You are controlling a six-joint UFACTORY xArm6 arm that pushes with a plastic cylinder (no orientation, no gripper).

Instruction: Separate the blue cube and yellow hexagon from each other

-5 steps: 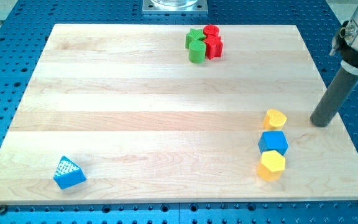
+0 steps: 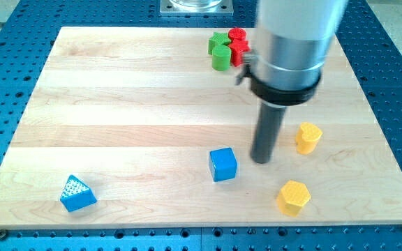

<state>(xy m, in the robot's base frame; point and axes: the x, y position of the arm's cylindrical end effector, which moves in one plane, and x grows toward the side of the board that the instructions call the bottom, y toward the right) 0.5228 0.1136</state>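
The blue cube (image 2: 222, 164) lies on the wooden board (image 2: 117, 118) below its middle. The yellow hexagon (image 2: 294, 196) lies to its lower right, well apart from it, near the board's bottom edge. My tip (image 2: 261, 160) rests on the board between them, just right of the blue cube with a small gap. The rod rises from it into the large grey arm body (image 2: 292, 42).
A second yellow block (image 2: 308, 137) lies right of my tip. A cluster of green and red blocks (image 2: 227, 49) sits at the top middle, partly behind the arm. A blue triangle block (image 2: 77, 194) lies at the bottom left.
The arm has swung from the board's right edge to its middle. The blue cube has moved left, away from the yellow blocks. The yellow hexagon has shifted slightly down and left.
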